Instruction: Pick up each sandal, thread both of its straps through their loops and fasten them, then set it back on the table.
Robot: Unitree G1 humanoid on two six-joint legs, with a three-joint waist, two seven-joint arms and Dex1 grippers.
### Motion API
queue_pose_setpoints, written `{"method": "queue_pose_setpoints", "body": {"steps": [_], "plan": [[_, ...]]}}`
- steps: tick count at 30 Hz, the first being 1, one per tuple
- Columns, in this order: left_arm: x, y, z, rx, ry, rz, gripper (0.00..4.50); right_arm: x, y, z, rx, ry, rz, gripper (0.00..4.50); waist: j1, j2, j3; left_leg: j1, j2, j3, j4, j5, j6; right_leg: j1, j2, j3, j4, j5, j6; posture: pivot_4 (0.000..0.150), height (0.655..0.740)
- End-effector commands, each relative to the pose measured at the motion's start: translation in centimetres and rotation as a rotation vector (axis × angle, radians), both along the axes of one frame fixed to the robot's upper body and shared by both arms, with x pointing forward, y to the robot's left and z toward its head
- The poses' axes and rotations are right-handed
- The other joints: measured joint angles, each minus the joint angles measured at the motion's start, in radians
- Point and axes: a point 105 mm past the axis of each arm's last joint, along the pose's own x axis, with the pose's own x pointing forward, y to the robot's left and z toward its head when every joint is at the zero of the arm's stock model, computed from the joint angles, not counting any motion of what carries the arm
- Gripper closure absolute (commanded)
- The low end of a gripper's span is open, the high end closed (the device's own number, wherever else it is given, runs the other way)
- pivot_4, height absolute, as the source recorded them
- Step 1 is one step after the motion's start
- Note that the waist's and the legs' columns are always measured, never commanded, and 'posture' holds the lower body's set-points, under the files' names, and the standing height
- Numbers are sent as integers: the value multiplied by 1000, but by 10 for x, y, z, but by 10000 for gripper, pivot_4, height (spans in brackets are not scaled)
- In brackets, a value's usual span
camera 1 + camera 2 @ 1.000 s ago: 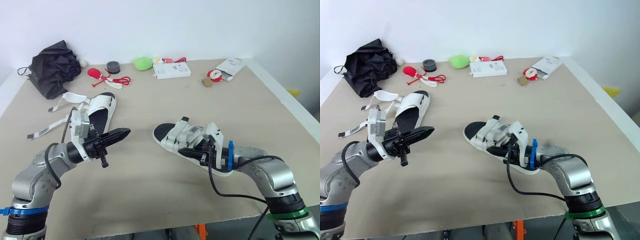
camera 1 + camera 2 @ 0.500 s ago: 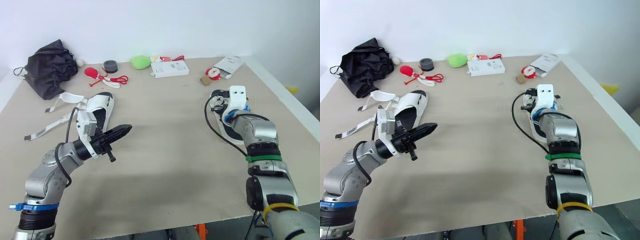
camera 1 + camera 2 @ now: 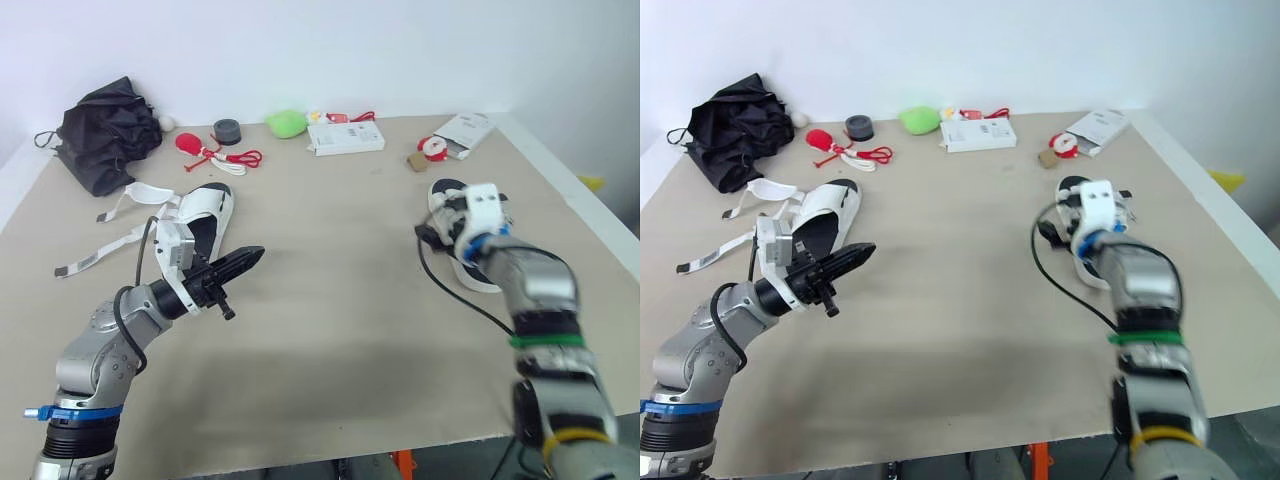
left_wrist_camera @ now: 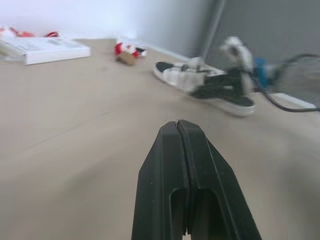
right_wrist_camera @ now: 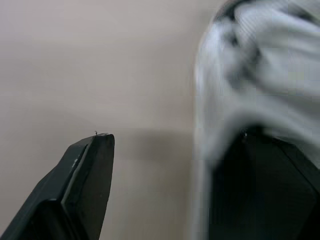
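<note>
Nearest, the left gripper (image 3: 250, 260) hovers clenched and empty over the table (image 3: 330, 330). Beyond it, the right gripper (image 5: 175, 137), fingers spread, sits against the strapped sandal (image 4: 195, 80) at the table's right (apparently set down). Farther left lies the second sandal (image 3: 205, 215), straps loose; it probably needs lifting and threading next.
</note>
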Motion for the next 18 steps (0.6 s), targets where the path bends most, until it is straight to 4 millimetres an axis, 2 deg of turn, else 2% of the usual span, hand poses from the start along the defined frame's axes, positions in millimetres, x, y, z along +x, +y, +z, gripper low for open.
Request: {"method": "queue_pose_setpoints", "body": {"steps": [1, 5, 6, 8, 10, 13, 14, 16, 17, 18], "plan": [[0, 5, 11, 9, -37, 28, 45000, -31, 16, 35, -24, -104, 174, 863, -3, 0, 0, 0, 0, 0, 0, 0, 0, 0, 0, 0, 0, 0, 0, 1500, 7400], [7, 20, 10, 28, -26, 117, 45000, -76, 48, 40, -42, -131, 443, 863, -9, 0, 0, 1, 1, -1, 0, 0, 0, 0, 2, 0, 0, -3, 6, 1500, 7400], [11, 25, 10, 33, -27, 149, 40912, -82, 56, 43, -24, -146, 485, 0, -13, -1, 0, 2, 2, -1, 0, 0, 0, 1, 2, 0, 1, -3, 5, 1500, 7400], [20, 38, 6, 61, -11, 241, 36920, -98, 92, 51, 8, -192, 658, 0, -13, -1, 0, 6, 2, 0, 1, 1, 0, 4, 3, 1, 1, -2, 5, 1500, 7400], [25, 47, -1, 83, 29, 300, 28978, -105, 119, 53, 24, -214, 771, 0, -15, -1, 1, 8, 2, -1, 1, 2, 2, 5, 4, 1, 1, 0, 4, 1500, 7400], [24, 48, -13, 126, 85, 338, 16050, -107, 140, 56, 70, -223, 854, 0, -15, -3, 1, 8, 3, -4, 1, 4, 3, 5, 7, 1, 1, 3, 2, 1500, 7400], [23, 47, -19, 140, 120, 345, 13453, -109, 145, 57, 78, -226, 883, 0, -14, -3, 1, 8, 3, -4, 1, 4, 3, 5, 7, 1, 1, 3, 2, 1500, 7400], [23, 47, -27, 161, 164, 375, 3612, -110, 152, 58, 79, -231, 915, 0, -12, -3, 1, 7, 2, -4, 1, 5, 2, 4, 6, 1, 1, 3, 2, 1500, 7400], [24, 49, -29, 164, 179, 400, 712, -109, 155, 58, 81, -229, 922, 0, -9, -3, 2, 7, 2, -4, 1, 5, 2, 4, 6, 1, 1, 3, 2, 1500, 7400], [26, 50, -30, 164, 187, 414, 712, -108, 157, 57, 80, -227, 926, 0, -8, -3, 2, 6, 2, -4, 1, 5, 2, 4, 5, 1, 0, 3, 2, 1500, 7400]]}}
